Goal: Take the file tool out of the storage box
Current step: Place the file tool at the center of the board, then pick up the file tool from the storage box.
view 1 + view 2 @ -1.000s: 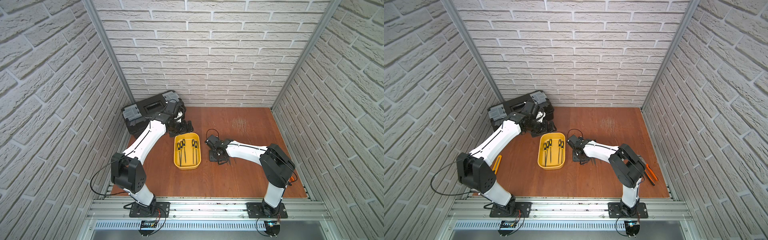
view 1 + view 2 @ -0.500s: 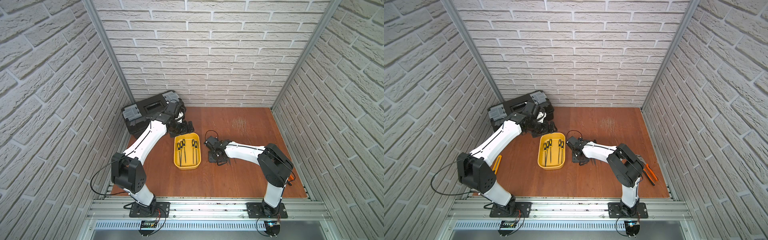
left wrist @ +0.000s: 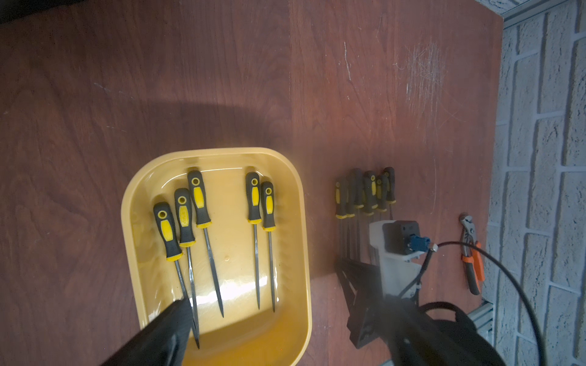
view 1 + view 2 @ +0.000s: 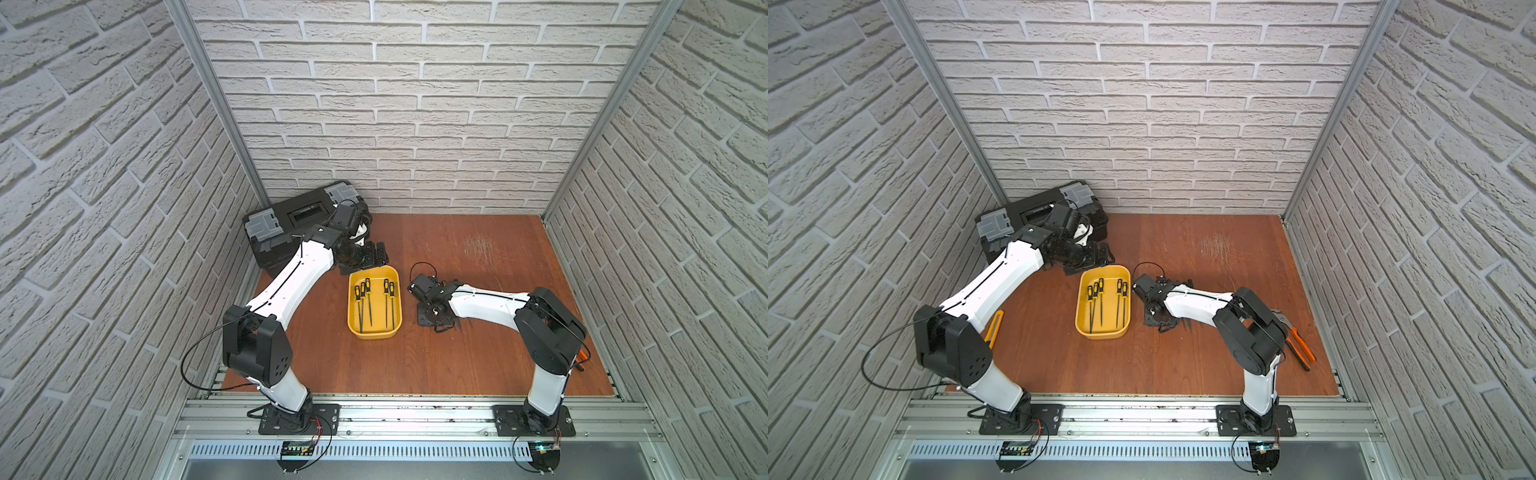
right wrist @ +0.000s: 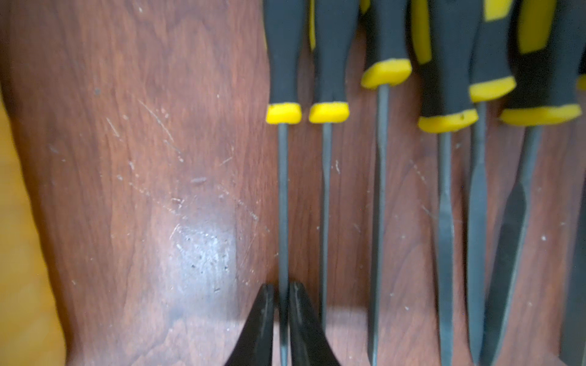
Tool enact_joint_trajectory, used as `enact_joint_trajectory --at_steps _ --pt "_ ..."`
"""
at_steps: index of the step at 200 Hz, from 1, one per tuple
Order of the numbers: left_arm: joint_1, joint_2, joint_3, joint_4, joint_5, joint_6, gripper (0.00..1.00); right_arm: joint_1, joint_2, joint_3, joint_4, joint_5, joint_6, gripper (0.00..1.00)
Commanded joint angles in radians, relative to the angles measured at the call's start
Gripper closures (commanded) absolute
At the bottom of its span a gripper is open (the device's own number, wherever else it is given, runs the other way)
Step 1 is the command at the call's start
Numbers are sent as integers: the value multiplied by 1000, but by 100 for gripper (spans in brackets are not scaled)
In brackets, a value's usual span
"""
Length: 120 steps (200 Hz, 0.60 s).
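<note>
Right tool (image 5: 282, 296): nearly closed, down low over the table (image 4: 457, 365); its tips sit either side of one thin shaft, toward the shaft's pointed end; pinched or only flanked, cannot tell.
Left tool (image 4: 376, 258): fingers spread wide, nothing between them; hovers at the far end of the storage box (image 4: 375, 332), just in front of the black toolbox (image 4: 291, 226).
File tool (image 5: 283, 190): the one at the right tool; black handle, yellow collar, slim dark shaft; lies flat on the table, outside the box; it is the end piece of the table row (image 3: 364, 193), on the side nearest the box.
Table row: at least six files side by side, close together, all pointing the same way; shafts differ, some thin, some flat and wider; mostly hidden under the right arm (image 4: 486, 303) in both top views.
Storage box: shallow yellow tub, rounded corners, rolled rim, glossy floor; mid table between the two arms, long side running front to back.
Boxed files (image 3: 199, 199): five, flat on the box floor; black handles with yellow inserts and a hole at the butt; handles toward the back wall; a group of three and a pair, with a gap between.
Pliers (image 4: 1298, 343): orange grips, on the table beside the right arm's elbow, apart from the files.
</note>
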Motion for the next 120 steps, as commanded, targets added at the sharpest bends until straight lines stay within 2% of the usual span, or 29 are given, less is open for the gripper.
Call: enact_joint_trajectory --at_steps 1,39,77,99,120 --pt "-5 11 -6 7 -4 3 1 9 3 -24 -8 17 11 84" --pt "-9 26 -3 -6 -12 10 1 9 -26 -13 -31 36 -6 75" --pt "-23 63 7 -31 -35 34 2 11 -159 -18 -52 62 -74 65" --pt "-40 96 14 -35 -62 40 3 10 -234 -27 -81 65 -107 63" --pt "-60 140 28 -43 -103 43 11 8 -309 -50 -66 16 -140 55"
